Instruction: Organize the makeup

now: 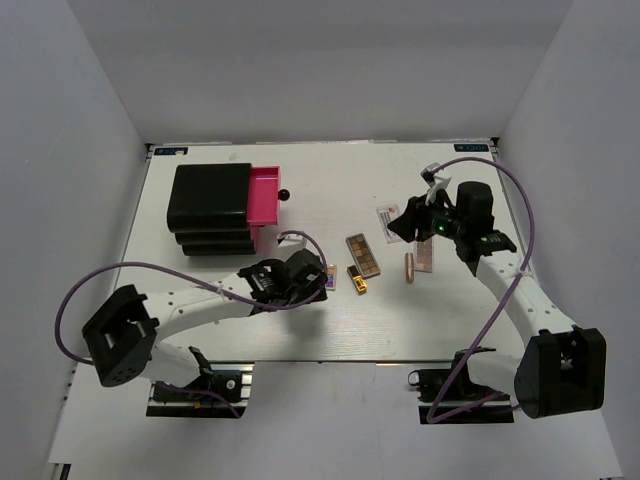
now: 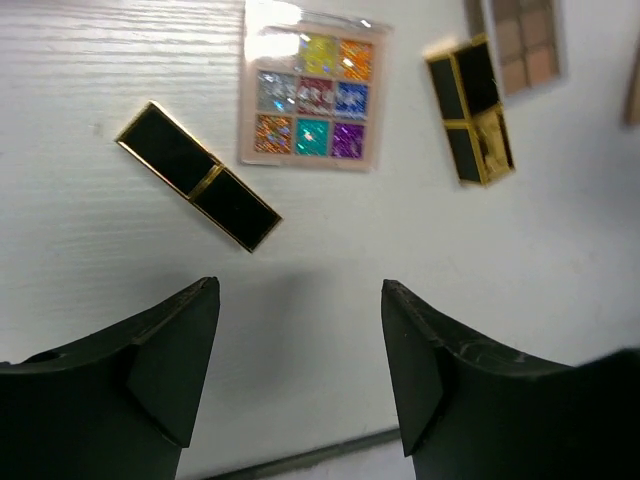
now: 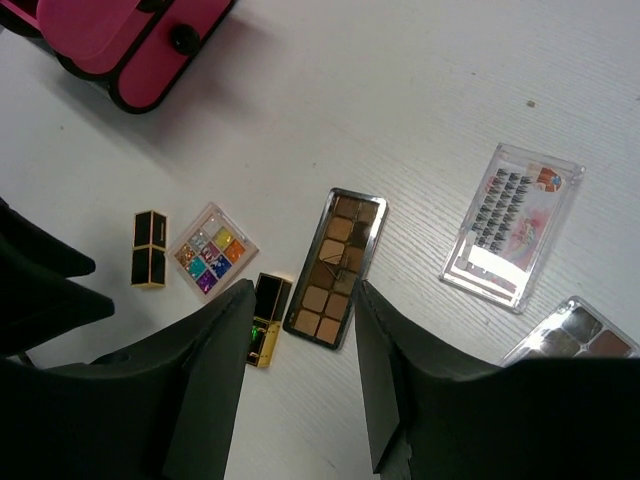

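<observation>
While the overhead camera looks down, the left fingers (image 1: 308, 272) hang low over the counter (image 1: 330, 330) near the black box (image 1: 210, 205), whose pink drawer (image 1: 262, 195) stands pulled out. Over on the other side the right fingers (image 1: 408, 222) hover above the white packet (image 1: 384, 213), and between the arms lie the long brown palette (image 1: 363, 255), a gold-black lipstick (image 1: 357, 282), the rose-gold tube (image 1: 409, 266) and, just beside it, the pinkish flat case (image 1: 428, 258). Switch to the left wrist: fingers spread wide, nothing between them, bare counter below. Just beyond them a second lipstick (image 2: 198, 190) lies slantwise, black with gold trim, next to the multicoloured square palette (image 2: 312, 97), flat with its glitter pans up; the gold-black lipstick sits further right, apart from both. Now the right wrist: those fingers parted too, holding nothing, high over the spread. Through the gap the brown palette lies face up, the gold-black lipstick just beside its near end, the square palette and second lipstick together further left, the packet off to the right, the pink drawer up in the corner
</observation>
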`<action>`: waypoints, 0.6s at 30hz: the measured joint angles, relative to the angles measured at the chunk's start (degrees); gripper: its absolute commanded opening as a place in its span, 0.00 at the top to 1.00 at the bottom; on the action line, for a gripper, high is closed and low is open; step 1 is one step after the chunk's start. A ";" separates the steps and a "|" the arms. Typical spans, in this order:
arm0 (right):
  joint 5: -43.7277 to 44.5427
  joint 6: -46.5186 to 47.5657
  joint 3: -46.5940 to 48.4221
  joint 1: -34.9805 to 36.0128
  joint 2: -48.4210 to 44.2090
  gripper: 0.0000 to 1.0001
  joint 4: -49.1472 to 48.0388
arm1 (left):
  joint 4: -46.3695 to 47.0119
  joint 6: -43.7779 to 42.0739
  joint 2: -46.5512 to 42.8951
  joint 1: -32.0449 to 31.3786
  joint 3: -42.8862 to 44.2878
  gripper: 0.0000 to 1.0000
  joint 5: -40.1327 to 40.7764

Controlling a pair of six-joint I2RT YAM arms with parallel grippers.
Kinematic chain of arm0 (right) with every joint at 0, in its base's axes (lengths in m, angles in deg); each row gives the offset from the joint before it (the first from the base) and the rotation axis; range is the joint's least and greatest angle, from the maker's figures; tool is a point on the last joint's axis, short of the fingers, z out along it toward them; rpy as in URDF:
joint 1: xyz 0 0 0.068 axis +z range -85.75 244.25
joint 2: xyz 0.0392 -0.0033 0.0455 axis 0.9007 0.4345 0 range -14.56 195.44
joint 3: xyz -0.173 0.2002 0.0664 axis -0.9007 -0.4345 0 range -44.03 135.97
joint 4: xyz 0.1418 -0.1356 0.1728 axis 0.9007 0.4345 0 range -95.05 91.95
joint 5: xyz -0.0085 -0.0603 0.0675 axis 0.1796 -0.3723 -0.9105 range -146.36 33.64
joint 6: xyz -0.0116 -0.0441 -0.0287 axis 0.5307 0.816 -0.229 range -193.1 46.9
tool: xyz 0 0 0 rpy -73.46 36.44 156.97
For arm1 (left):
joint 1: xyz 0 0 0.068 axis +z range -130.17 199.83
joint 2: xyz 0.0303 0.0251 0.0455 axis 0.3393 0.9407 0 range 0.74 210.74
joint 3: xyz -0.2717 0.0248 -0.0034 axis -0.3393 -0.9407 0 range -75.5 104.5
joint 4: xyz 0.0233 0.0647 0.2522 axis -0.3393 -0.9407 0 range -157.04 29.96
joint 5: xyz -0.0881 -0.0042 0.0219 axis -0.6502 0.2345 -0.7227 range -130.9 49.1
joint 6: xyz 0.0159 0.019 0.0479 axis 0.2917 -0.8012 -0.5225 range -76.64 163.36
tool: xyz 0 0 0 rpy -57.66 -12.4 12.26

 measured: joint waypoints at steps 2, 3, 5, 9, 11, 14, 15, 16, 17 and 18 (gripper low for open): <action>-0.35 -0.22 -0.26 -0.15 -0.11 0.49 -0.11 | -1.44 3.48 2.49 -0.63 1.03 0.24 3.54; -0.55 -0.35 -0.37 -0.24 -0.15 0.49 -0.31 | -2.47 5.22 3.65 -0.81 1.73 0.24 5.07; -0.72 -0.37 -0.61 -0.28 -0.20 0.49 -0.37 | -4.22 8.85 6.10 -1.05 3.08 0.24 8.15; -1.27 -0.37 -0.66 -0.28 -0.20 0.49 -0.44 | -5.22 13.73 9.46 -1.11 3.76 0.24 12.63; -1.42 -0.37 -0.66 -0.31 -0.17 0.50 -0.39 | -5.75 15.30 10.84 -1.36 3.91 0.24 14.32; -1.46 -0.37 -0.66 -0.42 -0.17 0.50 -0.39 | -7.48 17.51 13.75 -1.51 5.60 0.25 16.46; -1.49 -0.37 -0.66 -0.48 -0.17 0.50 -0.39 | -7.80 18.05 14.75 -1.51 6.25 0.25 16.98; -1.51 -0.37 -0.66 -0.52 -0.17 0.50 -0.42 | -8.00 18.53 15.76 -1.51 6.84 0.25 17.44; -1.51 -0.37 -0.66 -0.57 -0.17 0.50 -0.42 | -8.15 18.88 16.55 -1.53 7.17 0.26 17.88; -1.51 -0.37 -0.66 -0.57 -0.17 0.50 -0.39 | -8.22 19.21 17.14 -1.53 7.30 0.27 18.25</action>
